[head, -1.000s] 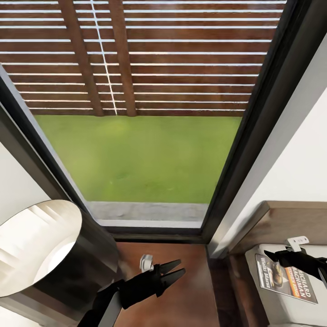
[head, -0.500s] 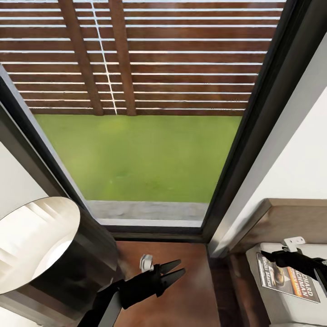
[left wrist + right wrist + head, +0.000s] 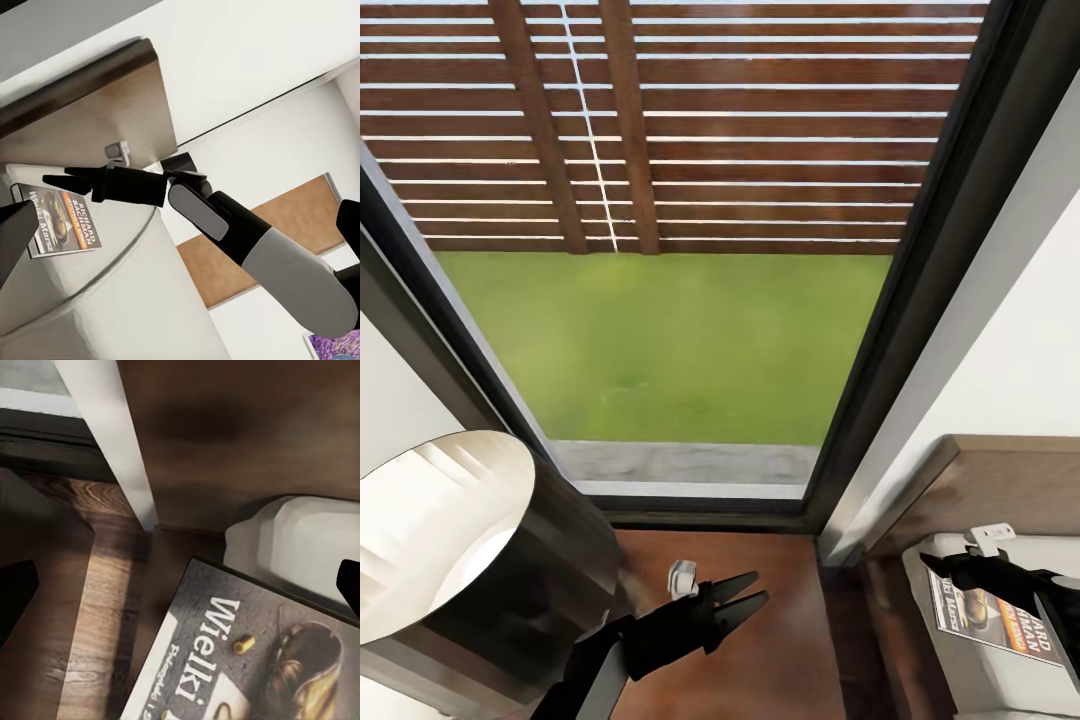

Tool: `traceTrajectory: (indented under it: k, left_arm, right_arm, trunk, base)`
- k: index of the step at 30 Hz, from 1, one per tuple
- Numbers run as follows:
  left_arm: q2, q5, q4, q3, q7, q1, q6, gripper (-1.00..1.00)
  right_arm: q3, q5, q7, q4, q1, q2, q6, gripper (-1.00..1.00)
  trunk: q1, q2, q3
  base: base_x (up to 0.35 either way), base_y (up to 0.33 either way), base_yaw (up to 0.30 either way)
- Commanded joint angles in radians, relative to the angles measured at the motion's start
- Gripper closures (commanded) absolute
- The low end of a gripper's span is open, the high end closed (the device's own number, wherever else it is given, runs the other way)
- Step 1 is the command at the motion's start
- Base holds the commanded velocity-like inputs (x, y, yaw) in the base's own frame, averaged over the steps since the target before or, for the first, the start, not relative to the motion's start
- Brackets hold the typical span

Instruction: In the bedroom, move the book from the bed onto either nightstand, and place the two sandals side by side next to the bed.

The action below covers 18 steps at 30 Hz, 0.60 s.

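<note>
The book (image 3: 992,618), a dark paperback with an orange band, lies flat on the corner of the bed's pale mattress (image 3: 970,690), by the brown headboard (image 3: 1000,490). My right gripper (image 3: 945,566) hovers just above the book's far end. It is open, with the book's cover (image 3: 247,660) showing between its spread fingers. From the left wrist view, the right gripper (image 3: 64,180) points over the book (image 3: 64,221). My left gripper (image 3: 758,588) is open and empty above the reddish-brown nightstand (image 3: 770,650). The sandals are out of view.
A large dark lamp shade (image 3: 450,530) stands at the left of the nightstand, close to my left arm. A tall dark-framed window (image 3: 680,340) fills the wall ahead. White wall (image 3: 1010,380) rises behind the headboard. A small white fitting (image 3: 682,576) sits by the left gripper.
My right gripper has slid a little to the left over the book, covering more of its cover. The book and the left arm have stayed where they were.
</note>
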Motion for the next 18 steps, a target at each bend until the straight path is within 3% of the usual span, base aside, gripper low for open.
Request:
traceTrajectory:
  k: [1,12,18]
  left_arm:
    - [0.0,0.007,0.0,-0.001,-0.001,0.0,0.01,-1.0]
    - [0.0,0.007,0.0,-0.001,-0.001,0.0,0.01,-1.0]
    - [0.0,0.007,0.0,-0.001,-0.001,0.0,0.01,-1.0]
  right_arm:
    - [-0.003,0.009,0.008,-0.001,-0.001,0.001,0.003,-1.0]
    - [-0.003,0.01,0.008,-0.001,-0.001,0.0,0.003,-1.0]
    - [-0.003,0.01,0.008,-0.001,-0.001,-0.001,0.003,-1.0]
  trunk:
    - [0.0,0.0,-0.001]
    - [0.0,0.0,-0.001]
    - [0.023,-0.042,-0.02]
  base:
    - [0.0,0.0,0.0]
    - [0.0,0.0,0.0]
    - [0.0,0.0,0.0]
